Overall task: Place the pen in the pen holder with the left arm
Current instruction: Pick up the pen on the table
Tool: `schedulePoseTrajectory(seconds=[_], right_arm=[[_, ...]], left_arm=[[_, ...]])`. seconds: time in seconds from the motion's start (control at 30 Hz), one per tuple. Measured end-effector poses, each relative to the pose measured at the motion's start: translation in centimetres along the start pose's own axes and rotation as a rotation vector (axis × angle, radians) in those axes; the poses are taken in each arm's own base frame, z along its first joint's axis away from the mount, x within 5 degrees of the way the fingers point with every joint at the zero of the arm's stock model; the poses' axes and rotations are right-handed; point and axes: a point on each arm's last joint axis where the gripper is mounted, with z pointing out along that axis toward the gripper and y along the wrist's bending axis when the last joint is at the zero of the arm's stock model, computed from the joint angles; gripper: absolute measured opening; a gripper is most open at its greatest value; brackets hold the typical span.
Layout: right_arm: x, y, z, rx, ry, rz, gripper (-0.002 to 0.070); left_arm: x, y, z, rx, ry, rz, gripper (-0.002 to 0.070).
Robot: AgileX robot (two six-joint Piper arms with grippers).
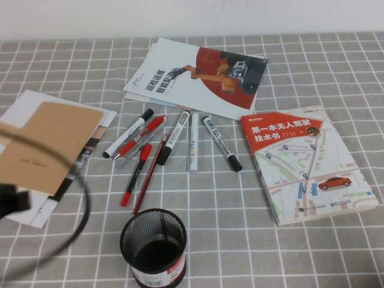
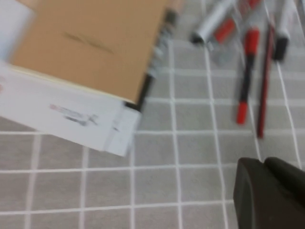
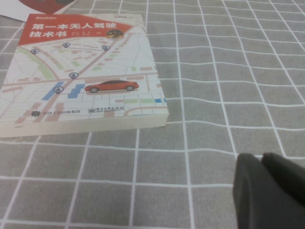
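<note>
Three thick white markers with black caps lie fanned out mid-table: one on the left (image 1: 128, 133), one in the middle (image 1: 174, 137), one on the right (image 1: 221, 143). The black mesh pen holder (image 1: 153, 246) stands upright and empty at the front centre. My left gripper (image 2: 263, 162) is shut and empty, above the cloth by the brown notebook (image 2: 95, 43), to the left of the pens. Only a black part of the left arm (image 1: 9, 201) and its cable (image 1: 83, 198) show in the high view. My right gripper (image 3: 261, 157) is shut and empty over bare cloth, near the map-cover book (image 3: 81, 71).
Slim red pens (image 1: 137, 165) and an all-white pen (image 1: 194, 144) lie among the markers. A brochure (image 1: 198, 75) lies at the back, the map-cover book (image 1: 306, 162) at the right and the brown notebook (image 1: 48, 144) on papers at the left. A grey checked cloth (image 1: 240, 240) covers the table.
</note>
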Motion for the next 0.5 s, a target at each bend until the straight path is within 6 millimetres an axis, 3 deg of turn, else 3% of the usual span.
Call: schedulePoseTrajectory(seconds=[0.33,0.5], right_arm=[[0.0,0.0,0.0,0.000,0.000,0.000,-0.0015],[0.0,0.0,0.0,0.000,0.000,0.000,-0.0015]], left_arm=[[-6.6,-0.1,6.3,0.056,0.185,0.101,-0.0002],[-9.6,-2.2,10.6,0.113,0.250,0.207,-0.0002]])
